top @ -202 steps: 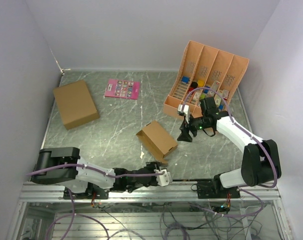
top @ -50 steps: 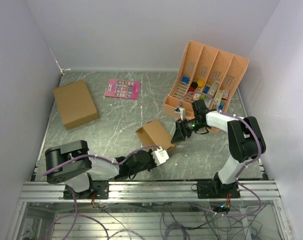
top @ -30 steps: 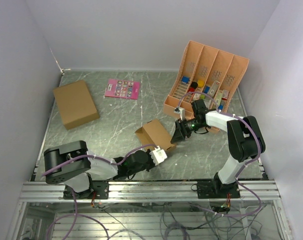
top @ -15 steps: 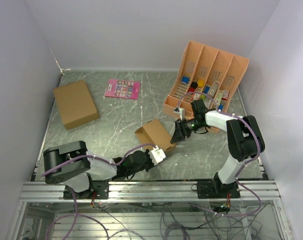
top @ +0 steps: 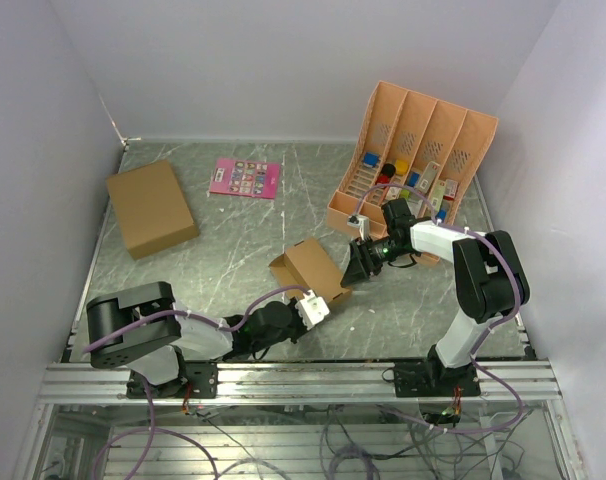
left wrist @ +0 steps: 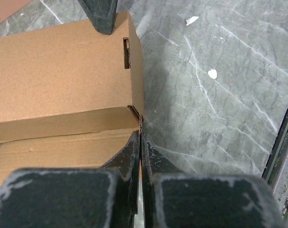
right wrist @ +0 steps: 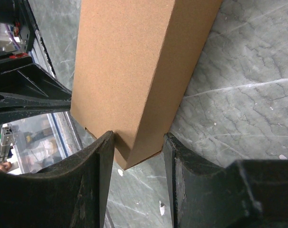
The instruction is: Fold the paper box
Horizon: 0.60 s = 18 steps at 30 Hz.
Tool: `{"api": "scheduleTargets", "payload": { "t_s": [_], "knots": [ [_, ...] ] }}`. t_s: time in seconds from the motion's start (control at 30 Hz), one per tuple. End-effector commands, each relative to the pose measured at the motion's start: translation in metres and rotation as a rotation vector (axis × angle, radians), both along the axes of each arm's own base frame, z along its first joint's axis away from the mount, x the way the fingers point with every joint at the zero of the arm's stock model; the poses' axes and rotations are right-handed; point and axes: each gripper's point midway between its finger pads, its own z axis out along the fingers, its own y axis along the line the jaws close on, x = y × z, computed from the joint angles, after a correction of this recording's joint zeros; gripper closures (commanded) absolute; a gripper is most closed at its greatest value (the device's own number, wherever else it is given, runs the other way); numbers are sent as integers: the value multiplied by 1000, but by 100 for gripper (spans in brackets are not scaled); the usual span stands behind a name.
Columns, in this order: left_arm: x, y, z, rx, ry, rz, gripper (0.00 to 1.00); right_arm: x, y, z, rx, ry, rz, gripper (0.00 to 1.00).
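- Near the middle of the table [top: 213,255], the paper box [top: 311,268] stands folded up.
- Its long side runs on a slant, from far left to near right.
- The right gripper [right wrist: 138,142] pinches the box's right end, with a finger on each side.
- The left gripper [left wrist: 140,138] is squeezed tight, and its tips touch the box's near corner.
- The writing on the pink card [top: 245,177] is too small to read.

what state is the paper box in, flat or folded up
Folded up: the paper box is a raised oblong carton with creased sides, lying on the table, the right claw clamping one end.
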Motion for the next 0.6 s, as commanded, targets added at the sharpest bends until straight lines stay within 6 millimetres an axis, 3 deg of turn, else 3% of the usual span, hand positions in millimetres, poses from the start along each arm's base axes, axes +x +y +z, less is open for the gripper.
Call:
{"api": "scheduleTargets", "payload": {
  "t_s": [0.0, 0.57],
  "knots": [
    [2, -3, 10, -60, -1, 12, 93, 11, -16, -28, -134, -54, -6, 57],
    [10, -4, 9, -77, 47, 28, 93, 10, -15, -29, -137, -52, -1, 57]
  ]
}}
